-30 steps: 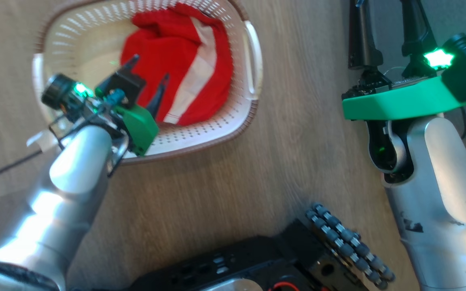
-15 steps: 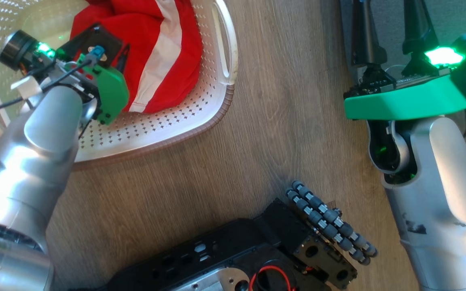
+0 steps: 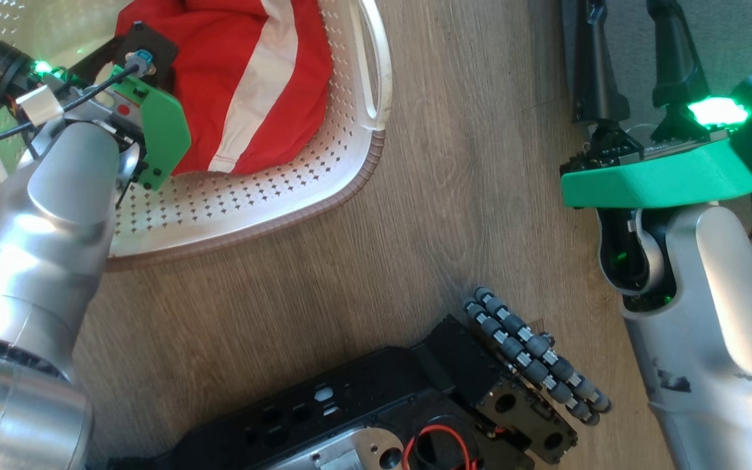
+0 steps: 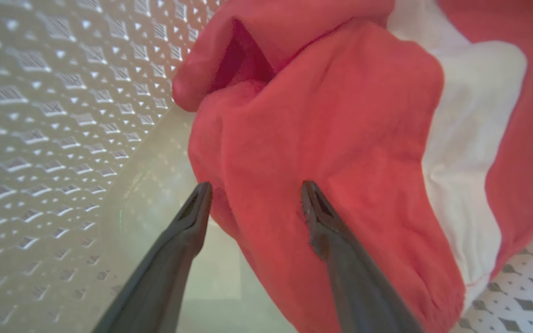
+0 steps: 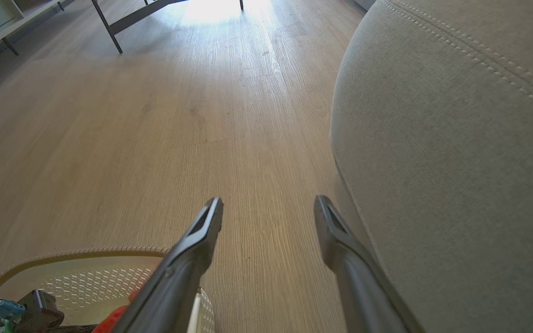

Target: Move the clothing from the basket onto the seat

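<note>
The clothing (image 3: 239,78), bright red with a broad white stripe, lies bunched in the cream perforated basket (image 3: 252,202) at the upper left of the head view. My left arm reaches down into the basket, its green wrist mount covering the fingers there. In the left wrist view my left gripper (image 4: 255,189) is open, straddling the edge of a red fold of the clothing (image 4: 340,138), with the basket wall (image 4: 40,115) to the left. My right gripper (image 3: 630,59) is open over the floor, holding nothing. Its wrist view shows the right gripper (image 5: 269,203) beside the grey seat (image 5: 456,138).
The basket stands on a wooden floor (image 3: 415,261). My black base with its grey rollers (image 3: 532,359) sits at the bottom of the head view. In the right wrist view, dark furniture legs (image 5: 109,27) stand far across the floor, and the basket rim (image 5: 77,254) shows at lower left.
The head camera has shifted, so the basket sits further up and left in the picture. My left gripper has gone down onto the red clothing, its fingers now hidden under the wrist. Both grippers stay open.
</note>
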